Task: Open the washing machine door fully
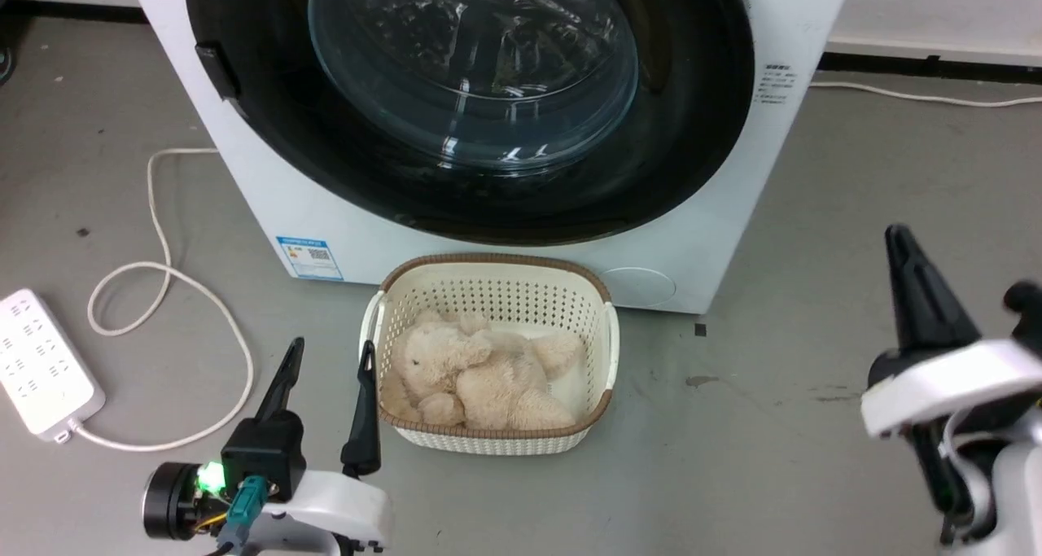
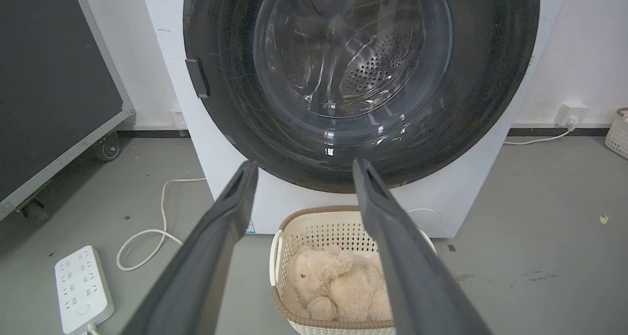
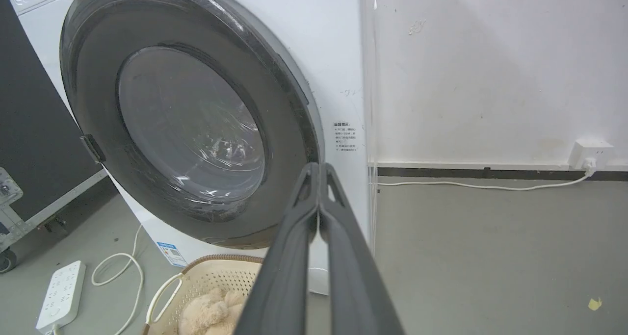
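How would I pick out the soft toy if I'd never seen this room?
Find the big white washer. On the floor right in front of it sits a cream perforated basket with a brown rim. The toy lies inside: a fluffy beige teddy bear, the one furry thing there.

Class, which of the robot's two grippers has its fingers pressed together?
The right gripper: its dark fingers meet at the tips, holding nothing. The left gripper has its fingers standing wide apart.

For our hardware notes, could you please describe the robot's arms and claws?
The left claw and right claw have long, dark, tapering fingers on white wrist shells. The left wrist shows a green light, a teal connector and a black cylinder.
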`<state>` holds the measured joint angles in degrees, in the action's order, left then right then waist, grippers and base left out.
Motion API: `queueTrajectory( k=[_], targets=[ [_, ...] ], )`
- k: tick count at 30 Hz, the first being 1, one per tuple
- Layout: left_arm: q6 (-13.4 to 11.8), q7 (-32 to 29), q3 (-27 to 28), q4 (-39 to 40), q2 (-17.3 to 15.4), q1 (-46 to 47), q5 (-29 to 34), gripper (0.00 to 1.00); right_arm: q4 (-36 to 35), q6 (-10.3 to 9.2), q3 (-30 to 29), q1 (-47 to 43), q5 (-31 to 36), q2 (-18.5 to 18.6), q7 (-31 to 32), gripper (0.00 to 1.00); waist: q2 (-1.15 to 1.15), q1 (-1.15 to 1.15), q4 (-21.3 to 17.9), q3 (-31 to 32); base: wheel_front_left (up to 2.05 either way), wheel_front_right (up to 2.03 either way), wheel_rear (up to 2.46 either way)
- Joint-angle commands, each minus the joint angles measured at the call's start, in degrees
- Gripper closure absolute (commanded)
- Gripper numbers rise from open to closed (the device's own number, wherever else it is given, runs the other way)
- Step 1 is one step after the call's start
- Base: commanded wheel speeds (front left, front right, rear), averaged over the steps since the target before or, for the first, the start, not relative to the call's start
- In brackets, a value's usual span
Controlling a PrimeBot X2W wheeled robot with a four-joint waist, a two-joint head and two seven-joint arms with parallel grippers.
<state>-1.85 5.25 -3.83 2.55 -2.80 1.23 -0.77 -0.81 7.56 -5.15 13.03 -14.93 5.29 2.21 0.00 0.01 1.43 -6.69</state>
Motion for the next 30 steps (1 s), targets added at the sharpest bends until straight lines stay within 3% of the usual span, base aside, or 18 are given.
queueTrajectory(
  k=[1, 18, 30],
  targets=[
    [-0.32, 0.69, -0.25, 0.4, -0.05, 0.86, -0.26, 0.0, 0.42, -0.02, -0.66, 2.1, -1.42, 0.05, 0.74, 1.0, 0.0, 0.0, 0.19, -0.37, 0.0, 0.0, 0.0],
    [-1.74, 2.97, -1.87, 1.97, -0.06, 3.71, -0.93, 0.0, 14.77, -0.03, -13.06, 25.18, -16.52, -1.9, 17.16, 1.0, 0.0, 0.0, 3.41, -6.85, 0.0, 0.0, 0.0],
    [-2.62, 4.29, -3.15, 2.84, -0.06, 5.4, -1.58, 0.0, 25.87, -0.04, -19.85, 37.86, -18.87, -1.8, 27.55, 1.0, 0.0, -0.01, 6.02, -10.58, 0.0, 0.0, 0.0]
  ],
)
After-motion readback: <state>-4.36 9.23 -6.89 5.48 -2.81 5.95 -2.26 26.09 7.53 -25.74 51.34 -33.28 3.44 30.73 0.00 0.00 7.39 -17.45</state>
